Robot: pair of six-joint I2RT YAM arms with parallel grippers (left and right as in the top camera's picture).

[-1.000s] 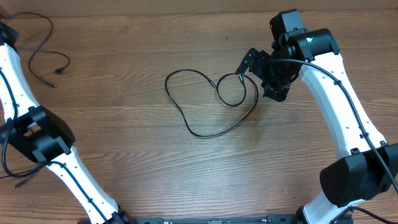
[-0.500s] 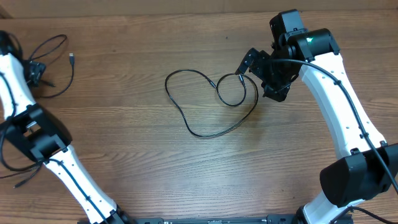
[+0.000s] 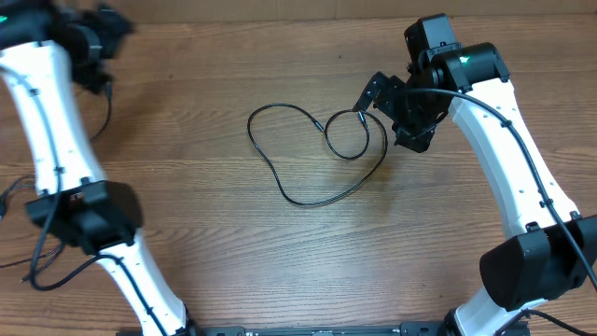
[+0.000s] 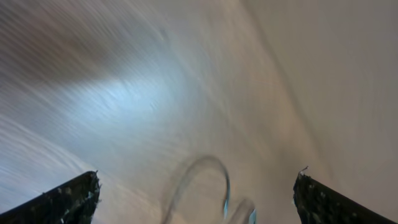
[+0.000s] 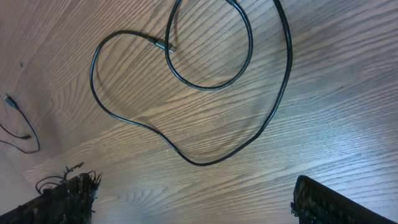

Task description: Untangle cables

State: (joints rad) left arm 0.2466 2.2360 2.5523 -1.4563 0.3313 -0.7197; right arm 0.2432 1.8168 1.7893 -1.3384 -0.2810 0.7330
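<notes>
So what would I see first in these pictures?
A thin black cable curling in a big loop in the middle of the wooden table. The right gripper hovers open by the loop's right side, and the left gripper is a blur in the overhead view's top-left corner.

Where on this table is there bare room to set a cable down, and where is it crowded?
Bare wood lies between the left arm and the looped cable, and in front of the loop, across to the right arm. It is crowded by the right fingers, where the cable's ends lie.
</notes>
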